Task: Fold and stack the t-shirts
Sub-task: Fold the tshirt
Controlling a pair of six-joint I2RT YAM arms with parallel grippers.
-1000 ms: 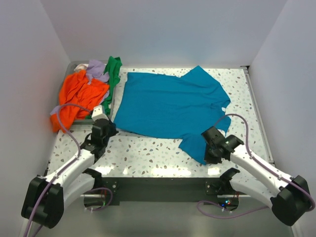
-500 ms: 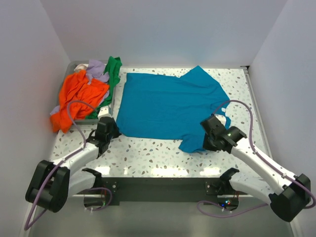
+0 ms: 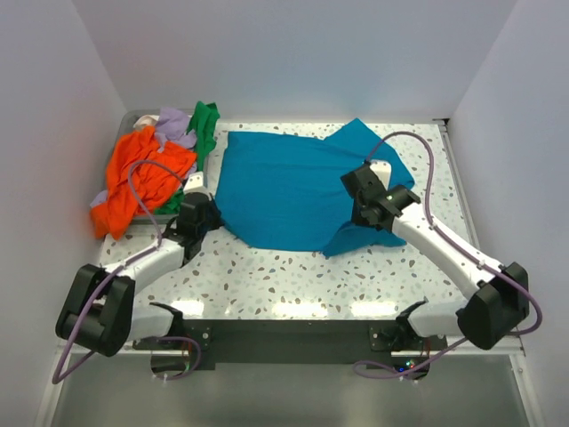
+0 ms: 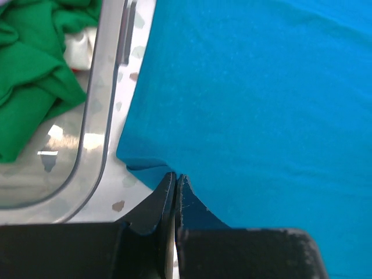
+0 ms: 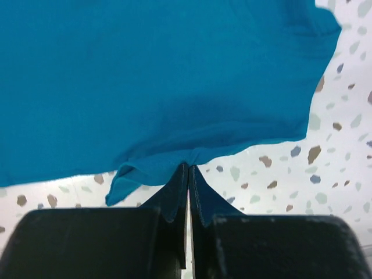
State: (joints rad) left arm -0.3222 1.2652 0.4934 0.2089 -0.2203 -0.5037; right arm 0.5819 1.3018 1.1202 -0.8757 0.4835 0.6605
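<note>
Pinching the teal t-shirt (image 3: 284, 178) at two points along its near hem, both arms have hold of the cloth. The left gripper (image 4: 175, 179) has its jaws pressed together, with only a thin tuck of the hem corner caught at the very tips. The rest of the shirt lies flat ahead of it and to its right. Just to its left runs the rim of the tray (image 4: 97, 131), where the green t-shirt (image 4: 29, 87) lies heaped, with the orange t-shirt (image 3: 142, 173) and the lavender t-shirt (image 3: 173, 124) beyond. The right gripper (image 5: 188, 170) is likewise closed tight, with the hem gathered into a small bunch at its tips. The shirt body spreads ahead of it and to its left, and bare table (image 5: 343, 145) shows to its right. From above, the corner it holds looks drawn in over the shirt, about level with where the left one sits.

Both bites look shallow, so a quick pull could slide the cotton out of either pinch and drop that corner mid-fold. With the right side raised higher than the left, the fold line is likely to run skewed unless the left arm catches up. Any drift of the left gripper to its left risks clipping the tray rim or snagging the green shirt. Dragging low could also shift the whole shirt instead of folding it.
</note>
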